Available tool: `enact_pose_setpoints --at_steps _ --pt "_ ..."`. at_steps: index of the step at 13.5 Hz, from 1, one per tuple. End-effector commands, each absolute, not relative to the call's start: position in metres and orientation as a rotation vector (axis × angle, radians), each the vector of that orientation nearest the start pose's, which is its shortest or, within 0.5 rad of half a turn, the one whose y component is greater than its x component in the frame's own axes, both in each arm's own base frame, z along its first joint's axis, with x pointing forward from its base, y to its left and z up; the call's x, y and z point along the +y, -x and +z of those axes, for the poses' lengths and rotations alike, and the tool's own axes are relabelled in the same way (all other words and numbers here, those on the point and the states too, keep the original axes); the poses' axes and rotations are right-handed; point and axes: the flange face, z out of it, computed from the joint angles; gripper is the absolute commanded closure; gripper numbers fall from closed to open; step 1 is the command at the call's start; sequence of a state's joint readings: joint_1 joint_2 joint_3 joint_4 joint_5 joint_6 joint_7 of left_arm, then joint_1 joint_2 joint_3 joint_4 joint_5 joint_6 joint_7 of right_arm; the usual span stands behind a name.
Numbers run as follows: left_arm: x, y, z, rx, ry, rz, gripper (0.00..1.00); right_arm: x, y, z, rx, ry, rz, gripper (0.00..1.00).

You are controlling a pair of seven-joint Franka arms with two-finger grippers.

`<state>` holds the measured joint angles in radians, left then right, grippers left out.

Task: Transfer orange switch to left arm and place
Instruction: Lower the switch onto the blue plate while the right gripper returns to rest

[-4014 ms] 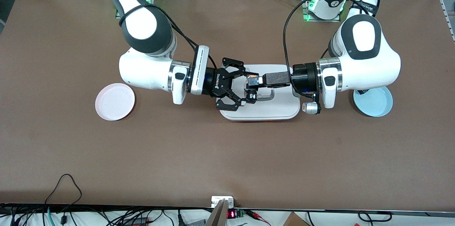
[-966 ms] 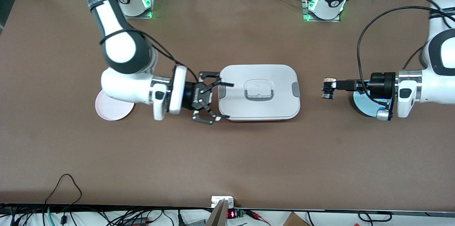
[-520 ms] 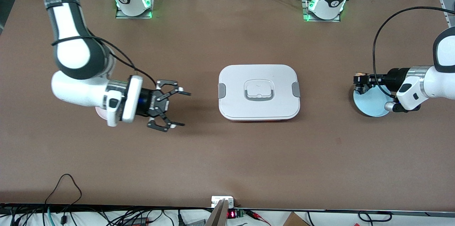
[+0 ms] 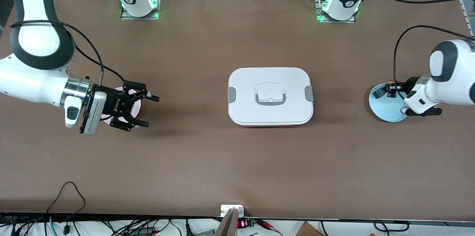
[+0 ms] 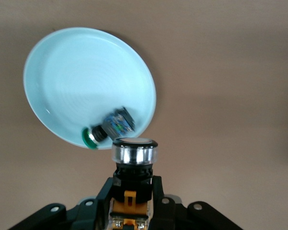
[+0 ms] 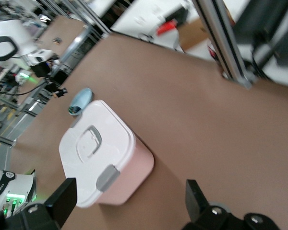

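Note:
The orange switch (image 5: 133, 184), black with an orange block and a round silver-ringed end, sits between the fingers of my left gripper (image 5: 133, 196), which is shut on it. In the front view that left gripper (image 4: 388, 91) holds the switch (image 4: 390, 91) over the edge of the pale blue plate (image 4: 387, 111). My right gripper (image 4: 149, 111) hangs open and holds nothing over the pink plate (image 4: 136, 109). In the right wrist view its fingers (image 6: 66, 194) stand wide apart. The white box (image 4: 270, 115) lies shut mid-table between the two arms.
A small black-and-blue component with a green knob (image 5: 109, 127) lies on the blue plate (image 5: 81, 81) near its rim. The right wrist view shows the box (image 6: 93, 160) with pink walls and grey clips. Bare brown table surrounds the box.
The arms, which met over the box four seconds ago, have drawn apart. The right gripper has pulled back over the pink plate. The left gripper has carried the switch to the blue plate.

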<state>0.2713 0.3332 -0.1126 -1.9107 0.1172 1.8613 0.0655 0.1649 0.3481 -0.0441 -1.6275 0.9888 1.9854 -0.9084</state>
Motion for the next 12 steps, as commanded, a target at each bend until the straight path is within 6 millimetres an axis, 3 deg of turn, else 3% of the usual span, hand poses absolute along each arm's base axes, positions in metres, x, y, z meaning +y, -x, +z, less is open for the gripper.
enact_pose_setpoints --at_steps 1,6,9,12 --pt "0.108 -0.545 0.281 0.047 3.002 0.499 1.00 0.130 -0.643 0.457 -0.401 2.363 -0.202 0.00" --pt "0.129 -0.538 0.243 0.140 2.952 0.344 1.00 0.107 -0.617 0.468 0.052 2.685 0.210 0.00" --pt "0.134 -0.541 0.227 0.162 2.953 0.296 1.00 0.088 -0.595 0.484 -0.006 2.980 0.327 0.00" --pt "0.141 -0.540 0.207 0.148 2.969 0.306 1.00 0.062 -0.584 0.513 -0.066 3.188 0.289 0.00"
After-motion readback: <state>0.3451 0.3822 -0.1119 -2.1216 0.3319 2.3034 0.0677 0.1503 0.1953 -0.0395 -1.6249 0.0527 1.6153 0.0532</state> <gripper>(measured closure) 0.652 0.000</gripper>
